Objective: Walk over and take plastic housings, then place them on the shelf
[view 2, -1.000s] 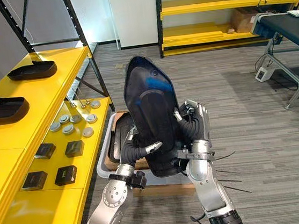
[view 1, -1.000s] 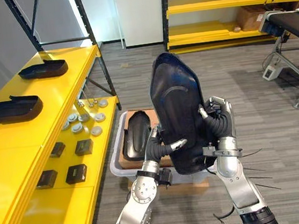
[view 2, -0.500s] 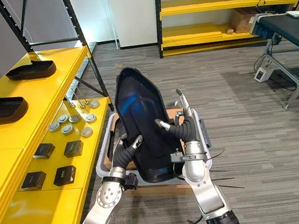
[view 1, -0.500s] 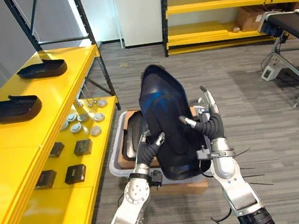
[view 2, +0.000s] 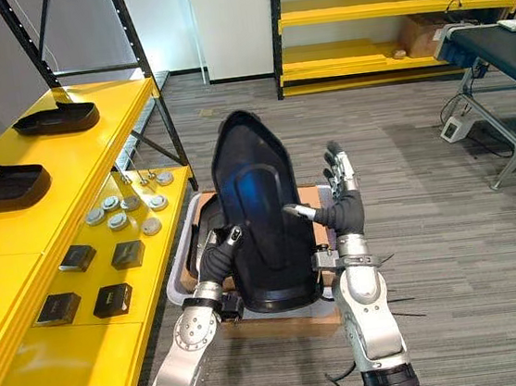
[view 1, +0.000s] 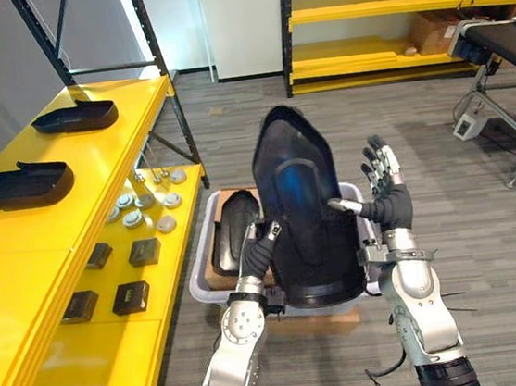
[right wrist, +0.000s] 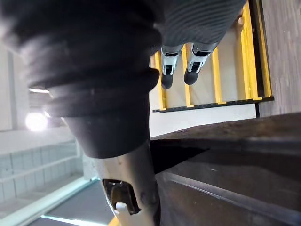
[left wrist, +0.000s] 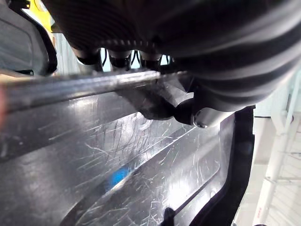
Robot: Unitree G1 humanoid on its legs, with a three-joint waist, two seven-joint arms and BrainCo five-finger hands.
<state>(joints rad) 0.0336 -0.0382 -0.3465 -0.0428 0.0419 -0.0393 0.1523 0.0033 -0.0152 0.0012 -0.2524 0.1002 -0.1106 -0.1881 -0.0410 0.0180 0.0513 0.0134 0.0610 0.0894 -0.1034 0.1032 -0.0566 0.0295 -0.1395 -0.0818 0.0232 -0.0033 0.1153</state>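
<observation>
The left hand (view 1: pixel 257 254) pinches the left edge of the black housing (view 1: pixel 302 207) between thumb and fingers, keeping it upright over the grey bin (view 1: pixel 201 288). The right hand (view 1: pixel 392 206) steadies it with the thumb, its fingers straight and spread. Farther left, the yellow shelf (view 1: pixel 96 165) carries two housings (view 1: pixel 19 186).

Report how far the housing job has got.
Done: two housings lie on the yellow shelf. In hand: a third housing stands upright over the grey bin, left hand curled on its edge, right hand open with the thumb against it. Left: shelve it, then the housing in the bin.
</observation>
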